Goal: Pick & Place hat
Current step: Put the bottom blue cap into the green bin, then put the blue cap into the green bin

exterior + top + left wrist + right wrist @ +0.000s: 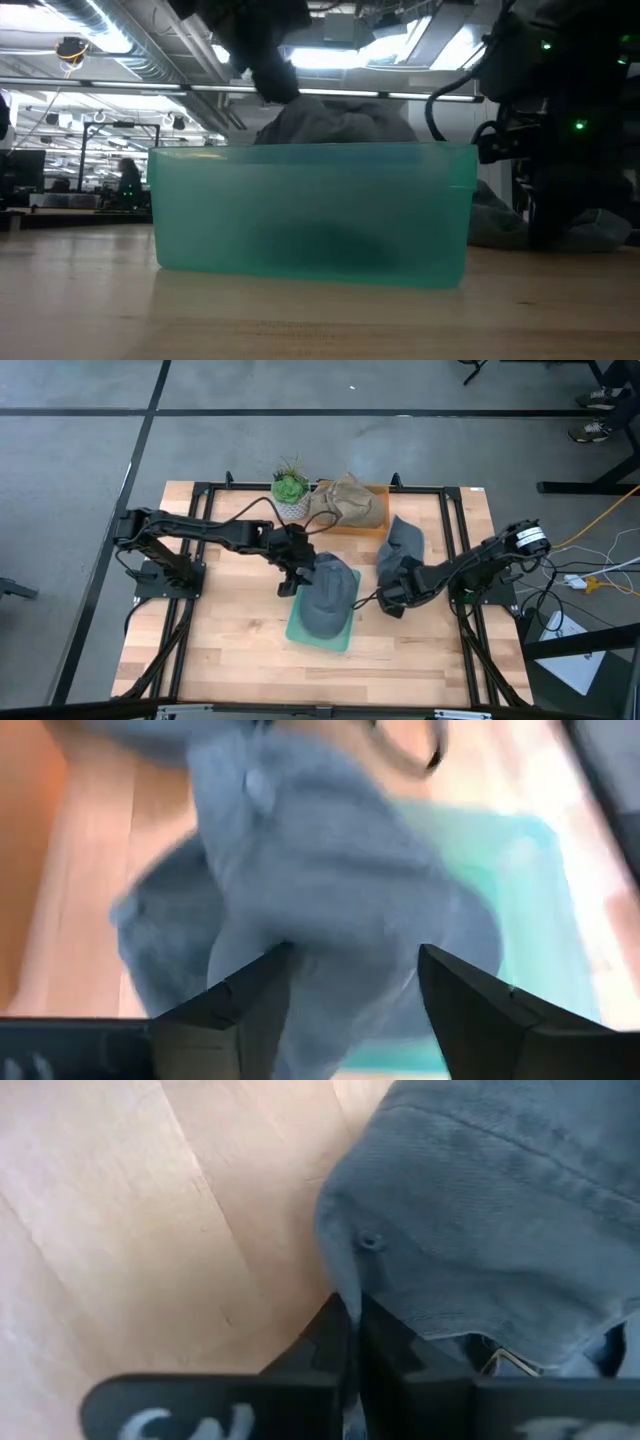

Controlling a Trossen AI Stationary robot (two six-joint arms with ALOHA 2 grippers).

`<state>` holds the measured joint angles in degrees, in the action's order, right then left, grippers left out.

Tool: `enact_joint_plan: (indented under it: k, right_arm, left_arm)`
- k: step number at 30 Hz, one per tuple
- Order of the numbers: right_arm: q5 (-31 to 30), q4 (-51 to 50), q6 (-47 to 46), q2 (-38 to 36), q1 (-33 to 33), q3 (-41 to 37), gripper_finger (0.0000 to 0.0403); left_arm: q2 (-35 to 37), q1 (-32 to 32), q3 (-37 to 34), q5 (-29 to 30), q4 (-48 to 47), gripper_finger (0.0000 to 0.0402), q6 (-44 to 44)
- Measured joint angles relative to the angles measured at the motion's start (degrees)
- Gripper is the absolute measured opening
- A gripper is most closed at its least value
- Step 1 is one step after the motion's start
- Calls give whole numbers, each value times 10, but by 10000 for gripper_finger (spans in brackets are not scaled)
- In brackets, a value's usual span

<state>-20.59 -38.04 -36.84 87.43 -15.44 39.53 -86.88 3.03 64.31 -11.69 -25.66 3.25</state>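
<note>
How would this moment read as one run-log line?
left gripper: open over grey hat in teal bin | right gripper: shut on second grey hat

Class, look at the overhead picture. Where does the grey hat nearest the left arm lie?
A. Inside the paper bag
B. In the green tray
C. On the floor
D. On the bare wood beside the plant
B: the hat sits over the green tray, whose edge shows beneath it.

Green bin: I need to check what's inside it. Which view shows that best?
The high view: the green bin lies open from above, a grey hat in it. The low view shows only its wall, the left wrist view a corner.
</note>
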Motion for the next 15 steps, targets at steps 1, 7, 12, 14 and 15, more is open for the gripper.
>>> enact_joint_plan:
  k: [1,7,12,14,15]
  right_arm:
    - [9,-3,0,-2,0,4,11]
    - [69,-3,46,-39,-1,41,7]
    - [102,-23,90,-98,0,74,5]
    - [113,-40,95,-125,0,91,5]
    - [115,-50,99,-138,0,100,5]
  left_arm:
    - [3,0,0,0,12,210,4]
    - [42,0,0,0,33,210,17]
    - [75,0,0,0,54,210,25]
    - [84,0,0,0,56,210,30]
    - [86,0,0,0,59,210,35]
